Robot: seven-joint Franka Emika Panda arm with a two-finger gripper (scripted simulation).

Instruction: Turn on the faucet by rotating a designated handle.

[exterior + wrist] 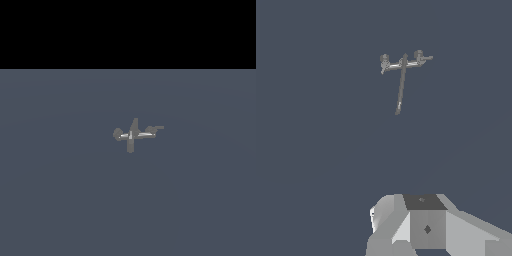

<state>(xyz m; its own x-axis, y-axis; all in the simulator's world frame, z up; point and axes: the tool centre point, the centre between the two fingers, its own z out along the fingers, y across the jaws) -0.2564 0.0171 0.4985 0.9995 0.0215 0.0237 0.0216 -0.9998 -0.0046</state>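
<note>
The faucet (131,134) stands alone on the gray floor (60,200). Around it the floor is bare at every side, from 12 o'clock round to 12 again, so nothing blocks a way in. The handle (154,130) at its 3 o'clock end has open room around its lever. In the wrist view the gripper (426,225) is well apart from the faucet, with only bare floor between.

faucet (131,135): gray, metal-looking, dull sheen, with brighter light streaks along its thin side arms
handle (154,129): same gray metal look, matt, smooth cap and flat lever
floor (60,200): flat slate blue, matt, smooth, without texture
robot arm part (426,227) in the wrist view: white to light gray, smooth faceted panels, plastic-like, with one dark matt face
</note>
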